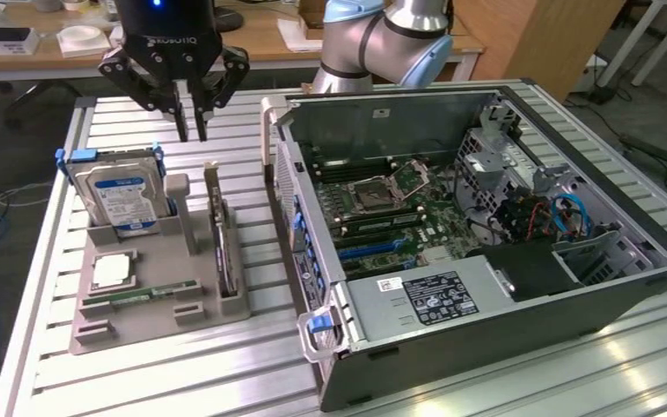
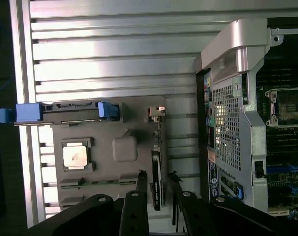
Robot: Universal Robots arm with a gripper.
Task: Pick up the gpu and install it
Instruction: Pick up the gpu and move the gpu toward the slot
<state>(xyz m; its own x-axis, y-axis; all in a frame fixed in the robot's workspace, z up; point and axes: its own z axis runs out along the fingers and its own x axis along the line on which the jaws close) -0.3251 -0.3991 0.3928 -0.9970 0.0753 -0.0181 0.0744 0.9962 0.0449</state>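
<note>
On the surface point(image 1: 160, 378), a holder point(image 1: 148, 326) carries the hard drive point(image 1: 122, 195) and upright gpu point(image 1: 220, 241); the computer case point(image 1: 611, 300) stands toward the exterior view's right.

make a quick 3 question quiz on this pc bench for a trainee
1. True or false: the gpu is already seated in the case.
2. Short answer: what colour are the rails on the hard drive?
3. Pick one: the end effector is
A. hanging open over the tray, holding nothing
B. reaching inside the case
C. clamped on the hard drive

Key
1. False: the gpu stands on edge in the tray, outside the case.
2. Blue.
3. A.
</note>
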